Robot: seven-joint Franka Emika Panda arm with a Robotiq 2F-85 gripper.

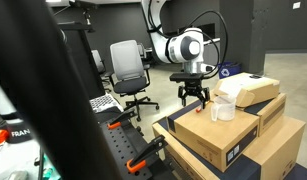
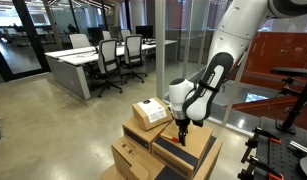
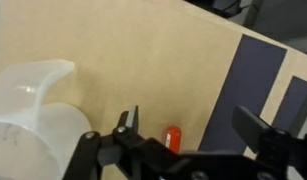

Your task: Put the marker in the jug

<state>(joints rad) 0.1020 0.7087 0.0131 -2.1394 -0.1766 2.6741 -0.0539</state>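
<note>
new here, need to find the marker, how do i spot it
Start at the stacked cardboard boxes under the arm. On the tan box beneath the open gripper, in the wrist view, the marker lies beside the translucent jug. It is the only small orange-red stick.
</note>
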